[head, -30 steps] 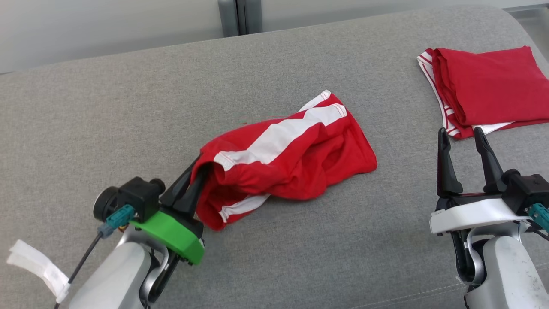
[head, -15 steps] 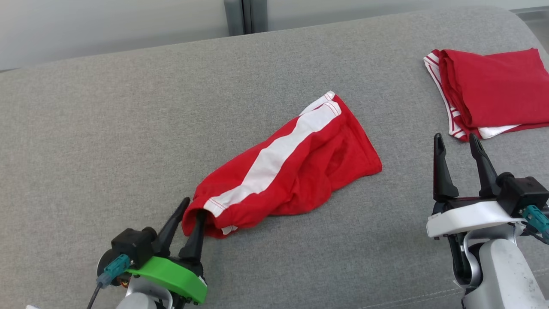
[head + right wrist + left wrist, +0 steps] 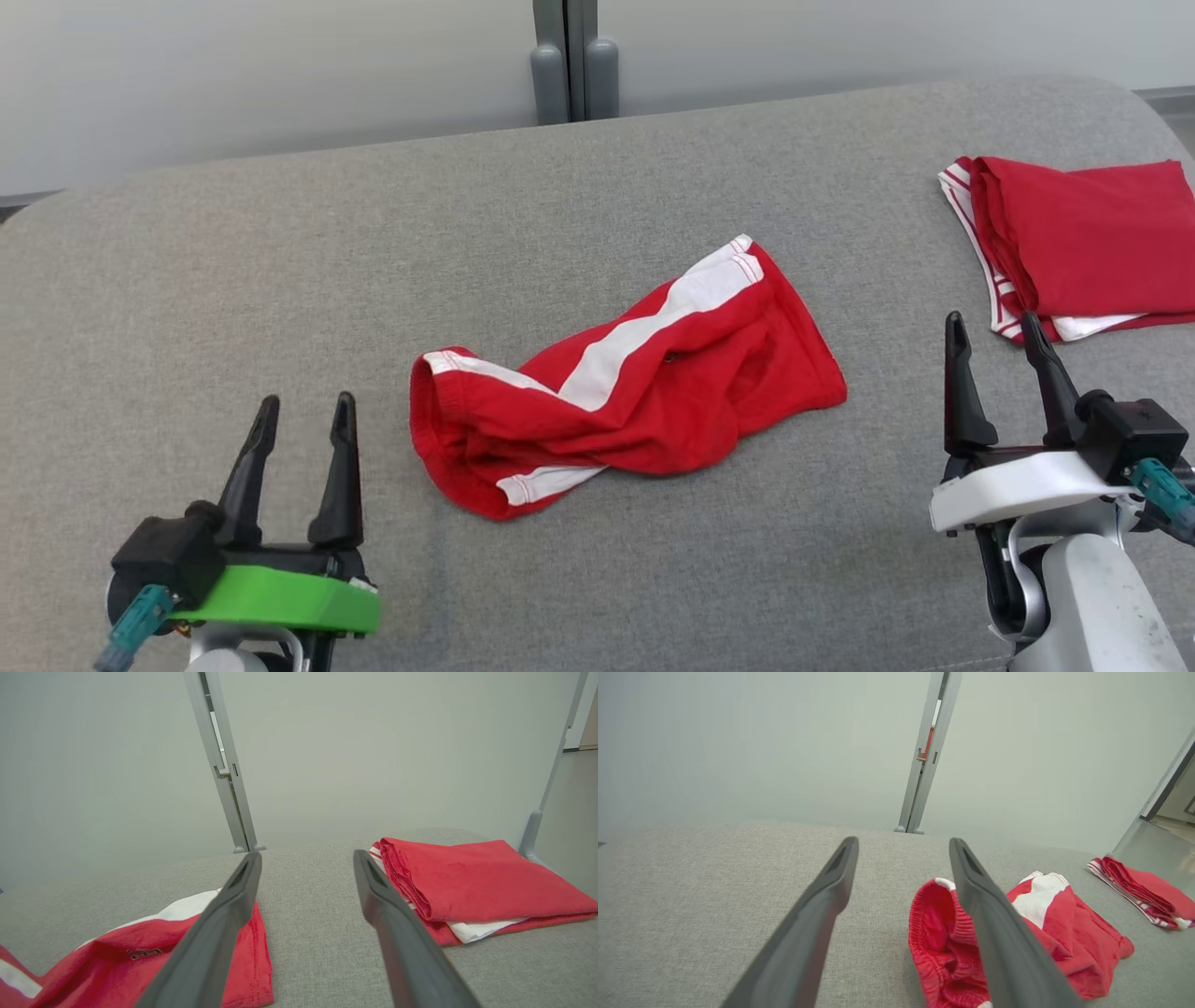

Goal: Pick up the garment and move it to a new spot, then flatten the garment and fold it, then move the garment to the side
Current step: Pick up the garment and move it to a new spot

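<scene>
2 pairs of fingers are standing spread, empty. Crumpled red white-striped shorts (image 3: 635,392) are lying on the grey upholstered surface (image 3: 280,261), slanting away rightward, waistband end nearer the left gripper (image 3: 307,401) than the right gripper (image 3: 991,322).

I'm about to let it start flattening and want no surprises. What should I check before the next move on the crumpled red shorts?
1. The left end effector is open and clear of the shorts: ok.
2. The right end effector is open and holds nothing: ok.
3. The shorts lie flat: not ok; they are bunched and twisted, with the ribbed opening gaping toward the left end effector.
4. The folded red garment lies apart from the shorts: ok.
5. Bare gray cushion surrounds the shorts for spreading: ok.
6. Both leg hems can be found: cannot tell; folds hide them.
</scene>
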### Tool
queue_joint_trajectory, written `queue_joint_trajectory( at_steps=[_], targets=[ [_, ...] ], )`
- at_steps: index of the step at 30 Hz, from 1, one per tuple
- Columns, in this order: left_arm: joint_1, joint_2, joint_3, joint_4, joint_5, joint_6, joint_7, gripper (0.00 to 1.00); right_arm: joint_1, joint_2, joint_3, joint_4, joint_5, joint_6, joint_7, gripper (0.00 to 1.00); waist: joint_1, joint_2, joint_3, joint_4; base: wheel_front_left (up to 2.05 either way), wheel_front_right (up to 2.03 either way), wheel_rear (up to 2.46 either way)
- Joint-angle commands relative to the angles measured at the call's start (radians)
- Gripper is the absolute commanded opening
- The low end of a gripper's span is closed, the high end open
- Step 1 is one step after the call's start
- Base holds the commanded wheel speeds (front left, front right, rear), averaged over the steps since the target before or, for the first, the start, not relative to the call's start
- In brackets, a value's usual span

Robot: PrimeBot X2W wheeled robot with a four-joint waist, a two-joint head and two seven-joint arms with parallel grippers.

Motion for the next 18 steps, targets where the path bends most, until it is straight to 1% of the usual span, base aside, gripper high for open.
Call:
queue_joint_trajectory(
  at_steps=[1, 6, 11, 18],
  targets=[
    [0.027, -0.006, 0.021, -0.015, 0.014, 0.004, -0.002, 1.0, 0.011, -0.001, -0.002, 0.003, -0.01, -0.002, -0.003, 1.0, 0.0, 0.0, -0.026, 0.016, 0.0, 0.0, 0.0],
    [0.057, -0.045, 0.075, -0.039, 0.023, 0.021, -0.002, 1.0, 0.028, -0.001, 0.001, 0.011, -0.013, -0.002, -0.003, 1.0, 0.0, 0.0, -0.061, 0.028, 0.0, 0.0, 0.0],
    [0.077, -0.079, 0.091, -0.018, 0.019, 0.047, -0.002, 1.0, 0.035, -0.002, 0.019, 0.023, -0.002, -0.002, -0.003, 1.0, 0.0, 0.0, -0.083, 0.033, 0.0, 0.0, 0.0],
    [0.11, -0.091, 0.097, 0.043, 0.01, 0.059, -0.002, 1.0, 0.056, -0.002, 0.051, 0.051, 0.017, -0.002, -0.003, 1.0, 0.0, 0.0, -0.102, 0.035, 0.0, 0.0, 0.0]
  ],
)
